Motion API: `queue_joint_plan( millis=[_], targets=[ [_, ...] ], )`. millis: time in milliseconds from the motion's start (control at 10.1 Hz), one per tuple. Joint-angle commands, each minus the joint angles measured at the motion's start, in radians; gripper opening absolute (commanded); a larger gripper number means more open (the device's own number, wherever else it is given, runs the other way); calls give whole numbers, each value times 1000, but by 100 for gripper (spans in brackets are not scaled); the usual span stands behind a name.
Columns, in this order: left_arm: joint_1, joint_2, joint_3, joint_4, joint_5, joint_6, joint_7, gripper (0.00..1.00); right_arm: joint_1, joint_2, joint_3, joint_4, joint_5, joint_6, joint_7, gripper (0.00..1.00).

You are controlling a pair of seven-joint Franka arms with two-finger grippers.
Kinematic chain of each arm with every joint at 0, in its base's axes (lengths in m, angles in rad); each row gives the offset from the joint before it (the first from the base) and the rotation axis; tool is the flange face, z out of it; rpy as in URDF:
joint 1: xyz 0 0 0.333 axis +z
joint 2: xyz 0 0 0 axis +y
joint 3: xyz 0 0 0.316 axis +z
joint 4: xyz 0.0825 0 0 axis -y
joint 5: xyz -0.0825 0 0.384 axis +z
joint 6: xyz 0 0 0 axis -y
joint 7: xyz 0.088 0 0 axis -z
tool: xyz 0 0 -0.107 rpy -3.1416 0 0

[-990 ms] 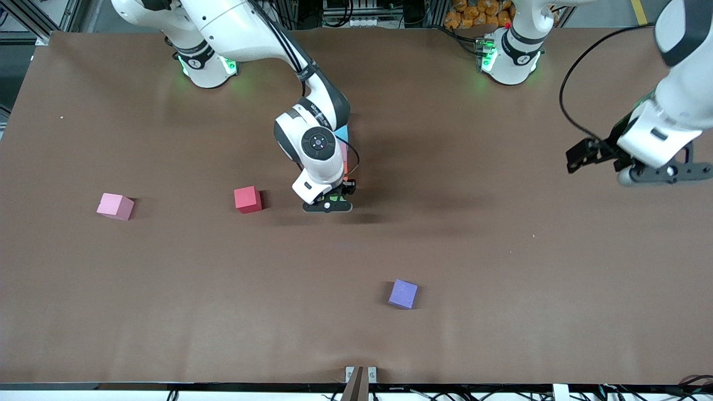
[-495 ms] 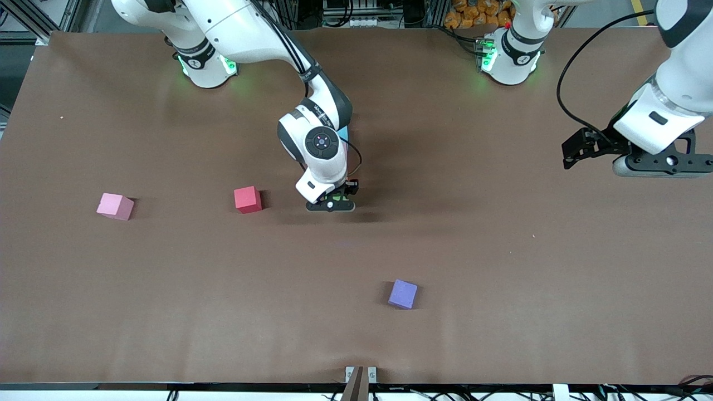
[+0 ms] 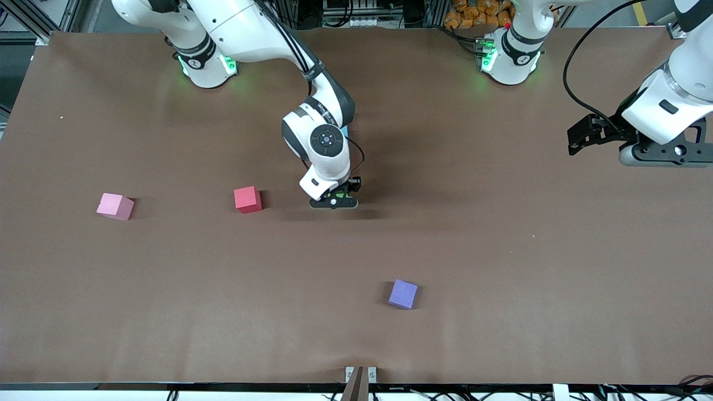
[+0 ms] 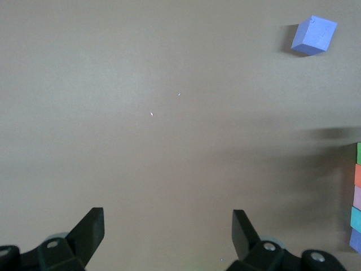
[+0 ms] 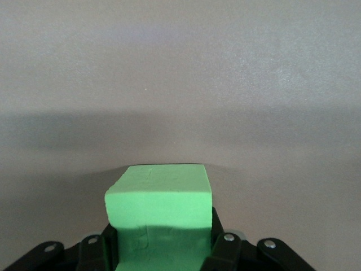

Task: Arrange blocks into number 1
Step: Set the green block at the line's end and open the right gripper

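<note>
Brown table (image 3: 501, 267): right gripper (image 3: 333, 201) clamped on the green block (image 5: 159, 210) at the near end of the block column (image 4: 356, 197), placing underway, release and lift due next; left gripper (image 3: 663, 156) waiting, wide open, empty.

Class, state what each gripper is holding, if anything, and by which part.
The right gripper clamps the green block by two opposite side faces. The left gripper holds nothing; its jaws stand open above the table.
</note>
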Motion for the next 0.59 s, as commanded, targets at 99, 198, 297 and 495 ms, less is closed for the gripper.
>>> queue_joint_plan(
  millis=[99, 198, 297, 495],
  targets=[
    [3, 0, -17, 19, 6, -28, 3, 100, 7, 0, -5, -15, -19, 8, 24, 99],
    [3, 0, -20, 17, 6, -26, 2, 100, 2, -2, -5, -13, -19, 7, 24, 100],
    [3, 0, -22, 16, 14, -26, 12, 100, -1, -5, -5, -10, -19, 4, 24, 100],
    [4, 0, -39, 14, 23, -25, 17, 100, -19, -15, -6, -1, -19, -4, 14, 100]
  ],
)
